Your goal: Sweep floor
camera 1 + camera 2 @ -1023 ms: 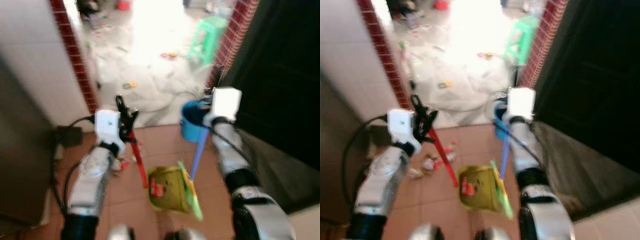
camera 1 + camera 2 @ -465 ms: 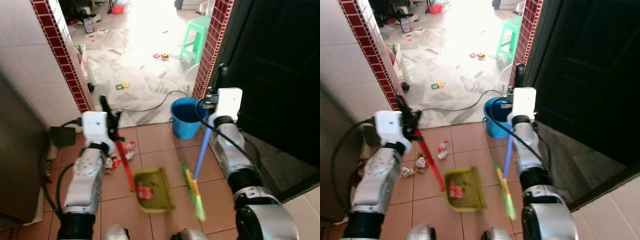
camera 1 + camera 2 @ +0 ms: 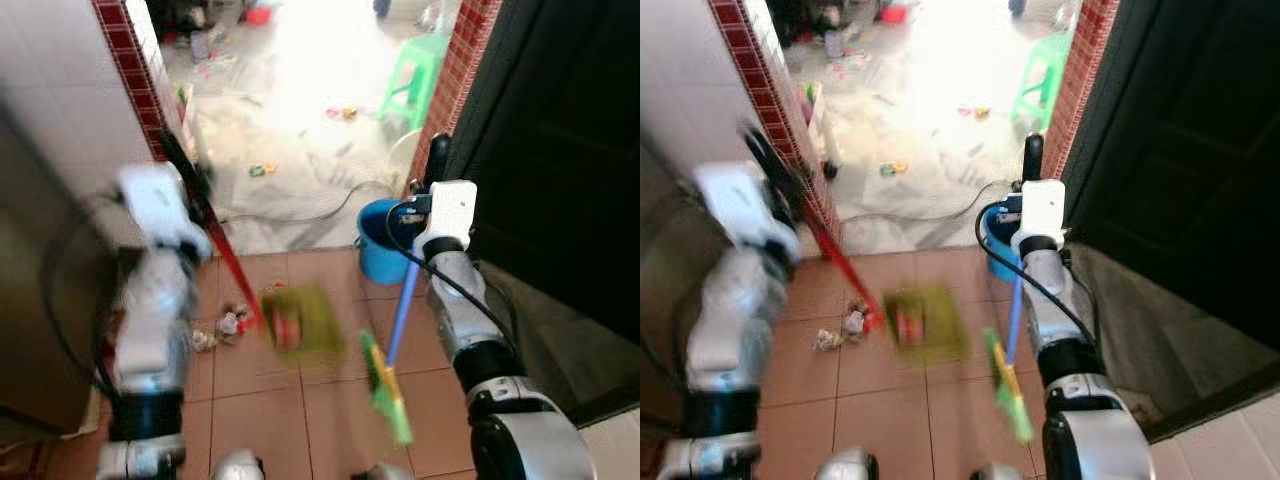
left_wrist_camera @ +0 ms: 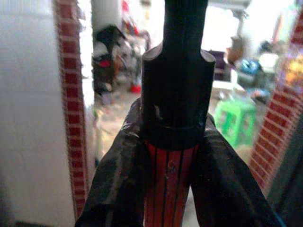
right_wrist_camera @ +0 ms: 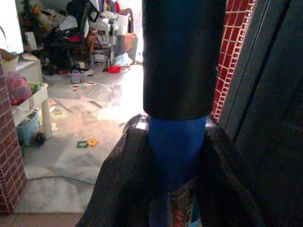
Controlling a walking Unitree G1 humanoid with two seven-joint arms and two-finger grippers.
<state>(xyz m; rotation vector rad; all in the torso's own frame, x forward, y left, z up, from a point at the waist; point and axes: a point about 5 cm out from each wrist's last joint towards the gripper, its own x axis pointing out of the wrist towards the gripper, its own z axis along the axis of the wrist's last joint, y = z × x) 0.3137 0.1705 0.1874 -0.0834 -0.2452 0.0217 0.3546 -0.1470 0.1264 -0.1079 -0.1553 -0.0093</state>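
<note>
My left gripper (image 4: 173, 156) is clamped on the red dustpan handle (image 4: 170, 187), just below its black end cap. My right gripper (image 5: 175, 156) is clamped the same way on the blue broom handle (image 5: 176, 142), under its black cap.

The dustpan (image 3: 300, 318) sits low over the tiles ahead of me with a red scrap inside. The green broom head (image 3: 385, 390) hangs to its right, clear of the pan.

Handling judgement: both tools are light, rigid plastic. Held at the far end, each long handle will swing easily, so the head needs slow, short strokes. The smooth handles could twist between my fingers; a grip lower on the shaft would steady them.

The surface is terracotta tile (image 3: 330, 420) with grout lines, firm and flat. Crumpled litter (image 3: 228, 325) lies just left of the dustpan. A blue bucket (image 3: 378, 250) stands near the doorway, beside a cable. Beyond are a littered pale floor and a green stool (image 3: 412, 75); a dark door is on my right.
</note>
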